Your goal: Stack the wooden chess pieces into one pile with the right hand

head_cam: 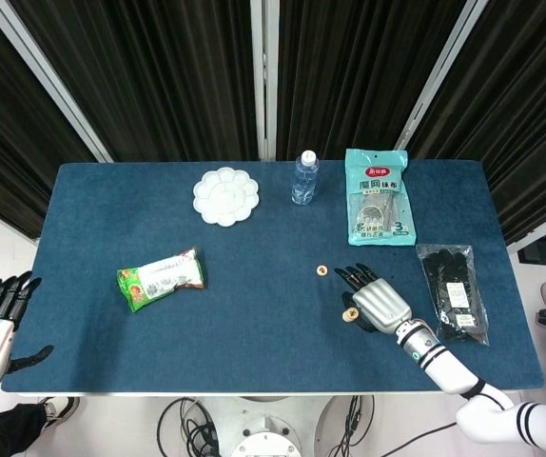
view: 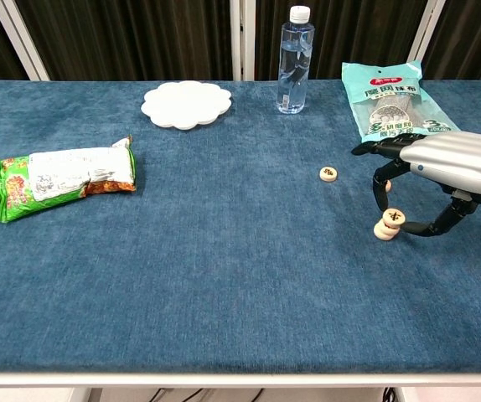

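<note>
While flanked, water bottle (view: 295, 60) behind

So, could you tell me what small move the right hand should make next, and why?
Probably lower the held chess piece squarely onto the pile and let go. The right hand pinches the piece just above the pile, seemingly a little off-centre. A lone piece lies apart on the table, to fetch afterwards.
</note>
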Robot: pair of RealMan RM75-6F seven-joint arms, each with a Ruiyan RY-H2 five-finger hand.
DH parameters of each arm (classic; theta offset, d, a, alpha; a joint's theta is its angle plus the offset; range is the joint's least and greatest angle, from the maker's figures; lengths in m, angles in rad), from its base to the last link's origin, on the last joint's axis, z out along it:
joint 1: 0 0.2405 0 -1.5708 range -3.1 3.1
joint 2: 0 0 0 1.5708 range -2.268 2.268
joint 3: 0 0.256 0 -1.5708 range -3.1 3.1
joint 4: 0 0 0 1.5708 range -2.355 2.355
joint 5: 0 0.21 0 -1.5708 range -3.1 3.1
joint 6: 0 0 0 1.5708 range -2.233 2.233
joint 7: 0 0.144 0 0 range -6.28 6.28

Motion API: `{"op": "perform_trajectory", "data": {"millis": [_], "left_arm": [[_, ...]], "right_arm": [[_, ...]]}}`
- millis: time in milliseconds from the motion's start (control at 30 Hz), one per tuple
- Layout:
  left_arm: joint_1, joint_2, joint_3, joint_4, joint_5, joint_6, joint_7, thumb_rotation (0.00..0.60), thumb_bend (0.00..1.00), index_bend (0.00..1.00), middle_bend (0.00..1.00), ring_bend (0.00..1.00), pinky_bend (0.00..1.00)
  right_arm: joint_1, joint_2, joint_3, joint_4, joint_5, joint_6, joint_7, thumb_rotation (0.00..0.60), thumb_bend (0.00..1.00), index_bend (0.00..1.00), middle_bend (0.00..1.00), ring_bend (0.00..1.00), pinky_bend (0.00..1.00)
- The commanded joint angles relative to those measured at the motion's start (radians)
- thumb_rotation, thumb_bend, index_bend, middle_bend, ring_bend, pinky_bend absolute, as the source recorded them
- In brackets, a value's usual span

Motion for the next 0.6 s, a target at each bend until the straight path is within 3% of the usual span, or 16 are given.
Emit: {"op": "perform_trajectory", "data": {"millis": [33,600], "left_arm": [[-0.001,0.0,0.0,0.0,-0.001,-0.001,-0.001,0.6,0.0,0.07,0.0,0.0,0.0],[-0.001,0.003,0.002,-0.005,-0.008,-0.01,0.0,0.6,0.0,0.07,0.0,0.0,0.0]], "right_arm": [[0.001,-0.001,0.0,-0.002,0.0,-0.002,-0.002,0.6,0.27,0.57,0.02,0.0,0.0],[0.004,0.006,0.0,-0.017,0.013,-0.017,-0.019,0.6,0.25,0.53,0.02,0.0,0.0]]}}
